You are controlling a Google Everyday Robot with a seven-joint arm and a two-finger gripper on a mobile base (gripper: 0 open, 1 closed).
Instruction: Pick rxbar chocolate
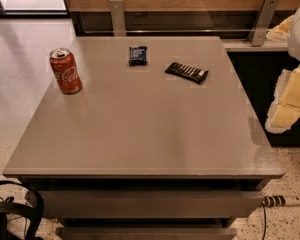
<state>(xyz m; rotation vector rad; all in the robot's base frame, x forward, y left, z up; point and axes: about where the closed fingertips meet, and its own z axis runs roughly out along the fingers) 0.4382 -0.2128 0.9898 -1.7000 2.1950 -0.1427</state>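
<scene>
The rxbar chocolate (186, 72) is a long, slim black wrapped bar with white lettering. It lies flat on the grey table (140, 134), at the back right of the middle, turned at a slant. My gripper (289, 100), white and pale yellow, hangs at the right edge of the view, beyond the table's right side. It is well to the right of the bar and a little nearer the front. It holds nothing that I can see.
A red Coca-Cola can (65, 70) stands upright at the back left. A short, squarish dark blue packet (138, 55) lies at the back, left of the bar. A wood and glass wall with metal brackets (263, 20) runs behind. Cables lie on the floor.
</scene>
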